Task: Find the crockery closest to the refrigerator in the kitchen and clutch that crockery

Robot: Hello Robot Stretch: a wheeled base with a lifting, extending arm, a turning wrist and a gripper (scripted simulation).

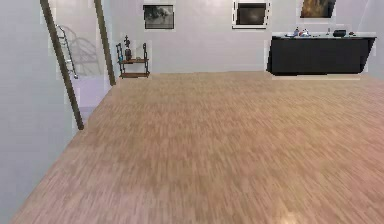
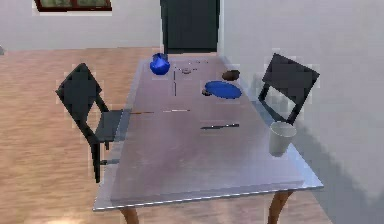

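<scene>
How the gripper's fingers stood I could not tell. Crockery sat on the grey table [image 2: 170, 150]: a blue bowl [image 2: 158, 65] at the far end, a blue plate [image 2: 223, 90] near it, a white cup [image 2: 281, 139] by the near corner. A dark chair [image 2: 90, 100] stood alongside.

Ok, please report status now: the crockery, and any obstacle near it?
Crockery on grey rectangular table: blue round plate, white tall cup, blue rounded vessel. Target among them: cannot tell. Dark chairs at both long sides.
</scene>
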